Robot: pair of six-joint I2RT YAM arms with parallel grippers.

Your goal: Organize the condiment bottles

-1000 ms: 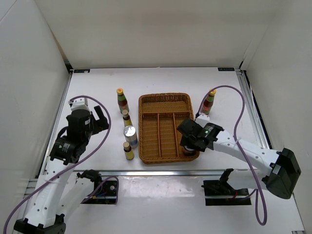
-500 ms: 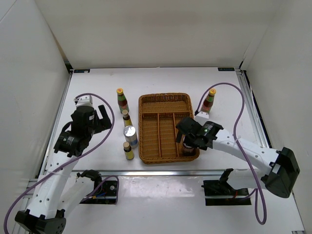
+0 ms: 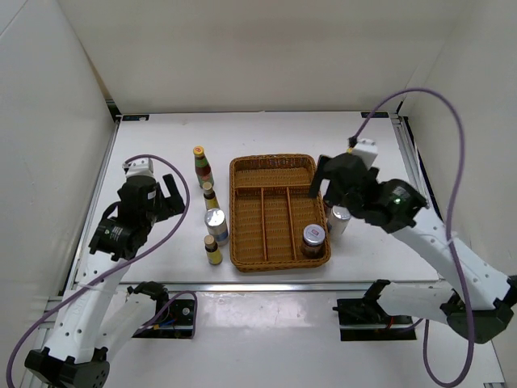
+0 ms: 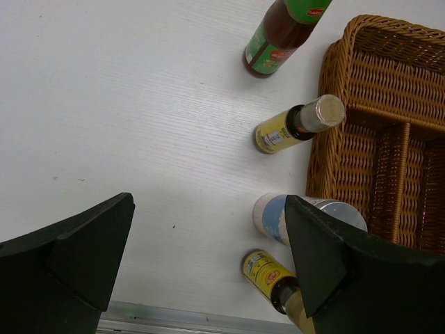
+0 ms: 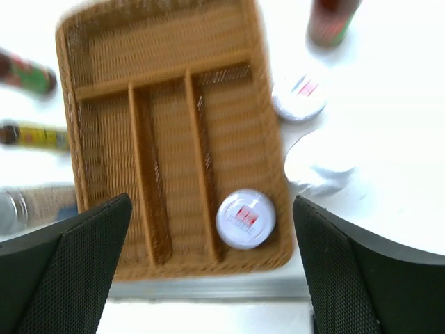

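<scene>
Right gripper [image 5: 211,209] wide, empty; silver-lidded jar [image 5: 245,218] stands in wicker tray [image 5: 167,76] below. Next, probably: grasp second jar [image 5: 320,163] at its right.

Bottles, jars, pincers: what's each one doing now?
Wicker tray: holds one jar.
Tray jar: upright, lidded, right slot's near end.
Left sauce bottle: upright, capped, outside tray.
Far brown bottle: upright, capped, outside tray.
Near brown bottle: upright, outside tray.
Left jar: upright, lidded, outside tray.
Far right jar: upright, lidded, outside tray.
Near right jar: upright, lidded, outside tray.
Right sauce bottle: outside tray, top unseen.
Left pincer: open, empty.
Right pincer: open, empty.
</scene>
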